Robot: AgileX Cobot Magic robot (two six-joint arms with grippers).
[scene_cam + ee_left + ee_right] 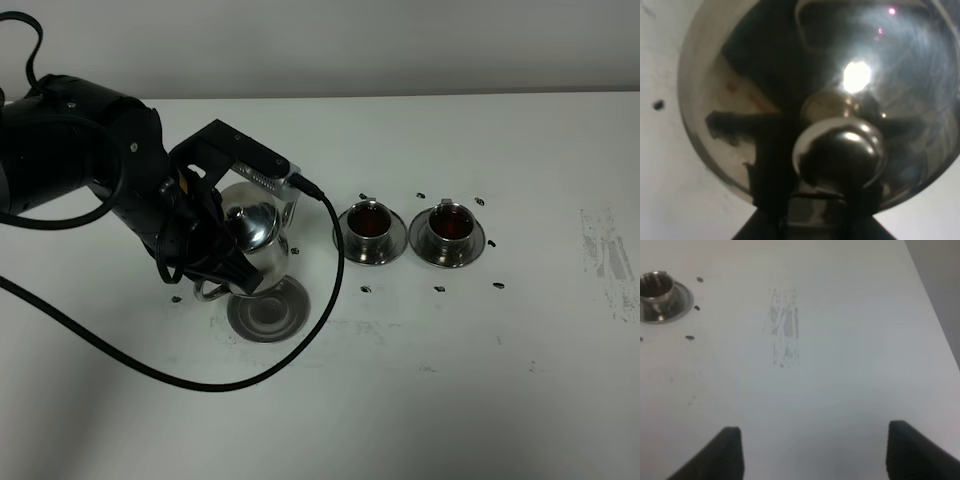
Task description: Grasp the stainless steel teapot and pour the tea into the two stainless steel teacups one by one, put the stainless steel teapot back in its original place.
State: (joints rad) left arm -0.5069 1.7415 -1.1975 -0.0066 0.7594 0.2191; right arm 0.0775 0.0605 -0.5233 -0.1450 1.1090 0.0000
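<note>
Black arm joints crowd the left of the white tabletop (480, 400), the left arm bent over with its left gripper (228, 268) clamped shut on the loop handle of the shiny bell-shaped stainless steel teapot (255, 232). The pot sits tilted, its base over the back rim of the flat round steel saucer (268, 310); whether they touch I cannot tell. In the left wrist view the domed lid and round lid knob (840, 152) fill nearly everything. A thick black cable (330, 270) loops from the wrist down across the table in front of the saucer. To the right, well apart from the pot, the two small steel teacups stand side by side on their own saucers, the left cup (370, 222) and the right cup (450, 222), both holding dark reddish-brown tea (450, 224). Small dark specks (498, 286) dot the table around them. The right gripper (812, 452) shows only in its wrist view, its two black fingers (727, 450) set wide apart with nothing between, above bare table near a grey scuffed patch (784, 327). Beyond the cups the tabletop runs open to the right edge.
</note>
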